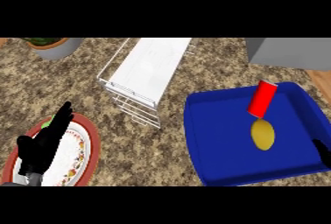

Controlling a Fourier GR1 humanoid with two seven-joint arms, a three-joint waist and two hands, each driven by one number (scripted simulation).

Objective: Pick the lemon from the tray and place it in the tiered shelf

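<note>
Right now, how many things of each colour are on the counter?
Blue: 1, the tray
Yellow: 1, the lemon
Red: 2, the can and the red-rimmed plate
White: 1, the tiered shelf
Grey: 2, the plant pot and the box
Green: 1, the thing on the plate
Total: 8

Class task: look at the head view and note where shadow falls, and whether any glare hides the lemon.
Head view: no glare on the lemon; the blue tray is evenly lit; faint shadow lies under the white wire shelf; the counter looks soft and mottled.
</note>
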